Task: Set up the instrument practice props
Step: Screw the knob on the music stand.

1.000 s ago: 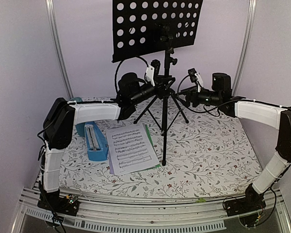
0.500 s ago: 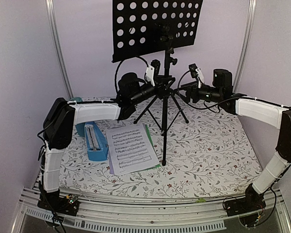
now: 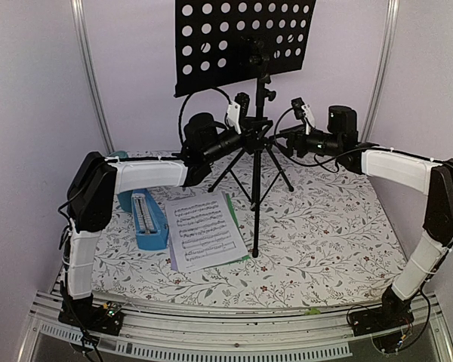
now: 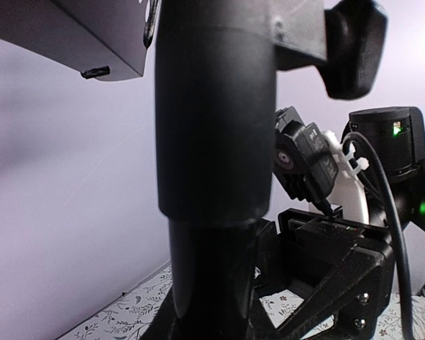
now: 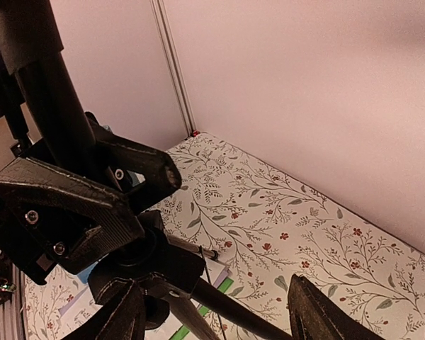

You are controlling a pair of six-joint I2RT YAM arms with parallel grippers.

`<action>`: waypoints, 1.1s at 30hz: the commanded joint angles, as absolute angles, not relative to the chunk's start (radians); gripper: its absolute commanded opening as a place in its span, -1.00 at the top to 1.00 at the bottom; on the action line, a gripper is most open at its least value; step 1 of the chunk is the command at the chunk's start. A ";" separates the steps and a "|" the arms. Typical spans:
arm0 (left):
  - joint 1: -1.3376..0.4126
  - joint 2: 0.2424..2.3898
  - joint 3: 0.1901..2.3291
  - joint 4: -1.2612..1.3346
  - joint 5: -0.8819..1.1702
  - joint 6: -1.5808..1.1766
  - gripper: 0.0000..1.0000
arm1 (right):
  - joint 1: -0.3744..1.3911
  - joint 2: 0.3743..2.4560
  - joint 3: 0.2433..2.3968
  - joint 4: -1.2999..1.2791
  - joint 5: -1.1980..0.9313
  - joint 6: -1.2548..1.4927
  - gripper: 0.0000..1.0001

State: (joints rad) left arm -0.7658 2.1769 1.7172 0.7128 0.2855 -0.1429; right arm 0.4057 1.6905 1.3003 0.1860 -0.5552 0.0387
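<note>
Black against the pale wall, the music stand (image 3: pixel 255 188) is upright on its tripod toward 12 o'clock on the flowered bench (image 3: pixel 332 226), with its perforated desk tilted high above. My left arm (image 3: pixel 147 175) rises from its base at 7 o'clock, bends at the elbow and runs level toward 2 o'clock to the pole. There my left jaws are closed on the music stand at the tripod hub. My right arm (image 3: pixel 396 170) comes up from 5 o'clock with its forearm level and pointing to 9 o'clock. My right jaws are spread wide just beside the hub, gripping nothing. The sheet-music pages (image 3: pixel 204 230) lie flat at 8 o'clock from the pole, white over a green edge. The blue metronome (image 3: pixel 149 220) sits just beside them at their 9 o'clock. A teal-blue shape (image 3: pixel 124 202) under my left forearm is too hidden to tell what it holds. My left wrist view shows only the pole (image 4: pixel 212 142) up close, with my right wrist beyond it. My right wrist view shows a tripod leg (image 5: pixel 227 304) passing between my parted fingers (image 5: pixel 319 312).
</note>
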 commanded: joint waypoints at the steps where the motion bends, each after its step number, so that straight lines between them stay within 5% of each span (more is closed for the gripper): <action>1: -0.787 2.174 1.707 0.630 0.305 -0.190 1.00 | 0.395 1.718 1.296 0.178 -0.549 0.044 -0.41; 33: -0.787 2.173 1.709 0.629 0.304 -0.189 1.00 | 0.395 1.613 1.116 0.270 -0.570 0.063 -0.40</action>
State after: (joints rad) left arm -0.7658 2.1769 1.7172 0.7128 0.2855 -0.1425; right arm 0.3908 1.6939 1.1294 0.2325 -0.5526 0.0864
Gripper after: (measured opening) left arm 0.181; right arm 0.700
